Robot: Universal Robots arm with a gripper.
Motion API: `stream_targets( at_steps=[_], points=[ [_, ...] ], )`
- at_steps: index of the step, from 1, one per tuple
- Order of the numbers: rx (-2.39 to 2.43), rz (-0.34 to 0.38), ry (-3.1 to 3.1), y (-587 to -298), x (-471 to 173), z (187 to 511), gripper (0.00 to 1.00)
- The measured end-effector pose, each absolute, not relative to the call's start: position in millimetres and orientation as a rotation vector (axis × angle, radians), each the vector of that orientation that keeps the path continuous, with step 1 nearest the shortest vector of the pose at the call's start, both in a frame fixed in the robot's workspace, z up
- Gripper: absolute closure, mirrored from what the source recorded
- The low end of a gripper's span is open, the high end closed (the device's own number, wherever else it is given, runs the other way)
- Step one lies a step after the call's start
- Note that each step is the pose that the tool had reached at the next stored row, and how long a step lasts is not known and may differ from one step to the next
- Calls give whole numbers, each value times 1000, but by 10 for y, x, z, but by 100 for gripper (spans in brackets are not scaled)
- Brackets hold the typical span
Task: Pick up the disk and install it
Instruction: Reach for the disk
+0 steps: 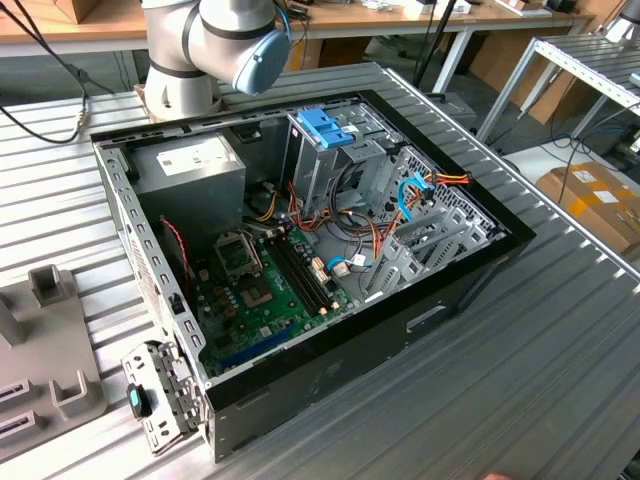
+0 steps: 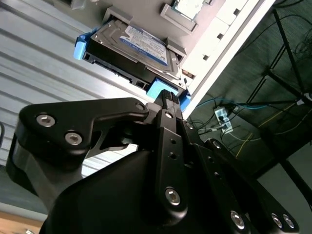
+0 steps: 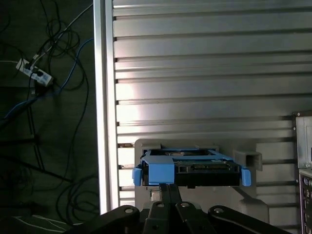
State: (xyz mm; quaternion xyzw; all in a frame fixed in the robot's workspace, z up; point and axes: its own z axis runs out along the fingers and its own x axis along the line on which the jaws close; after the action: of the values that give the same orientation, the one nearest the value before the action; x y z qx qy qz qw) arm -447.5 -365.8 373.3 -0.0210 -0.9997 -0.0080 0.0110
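Observation:
The disk (image 3: 195, 168) is a flat dark drive with bright blue side rails, standing on edge in a grey holder (image 3: 246, 158) on the ribbed metal table. In the second wrist view the disk (image 2: 131, 46) shows its labelled face and sits in the same holder (image 2: 117, 14). My gripper (image 3: 171, 187) hangs just short of the disk's near end, level with a blue rail tab. Its black fingers are shut together, and in the second wrist view the gripper (image 2: 169, 96) overlaps that blue tab. The tab is not pinched.
An open computer case (image 1: 470, 290) lies on the table in the exterior view, with an upright grey drive cage (image 1: 325, 130) topped in blue. Grey fixtures (image 1: 50, 330) stand at the exterior view's left. The table edge (image 3: 100, 97) runs close beside the disk; cables lie on the floor beyond.

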Motion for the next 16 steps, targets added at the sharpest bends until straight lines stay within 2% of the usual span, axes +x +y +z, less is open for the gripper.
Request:
stream_targets(
  at_steps=[16],
  points=[
    [-64, 9, -3120, -3572, -4471, 3668, 89]
  ],
)
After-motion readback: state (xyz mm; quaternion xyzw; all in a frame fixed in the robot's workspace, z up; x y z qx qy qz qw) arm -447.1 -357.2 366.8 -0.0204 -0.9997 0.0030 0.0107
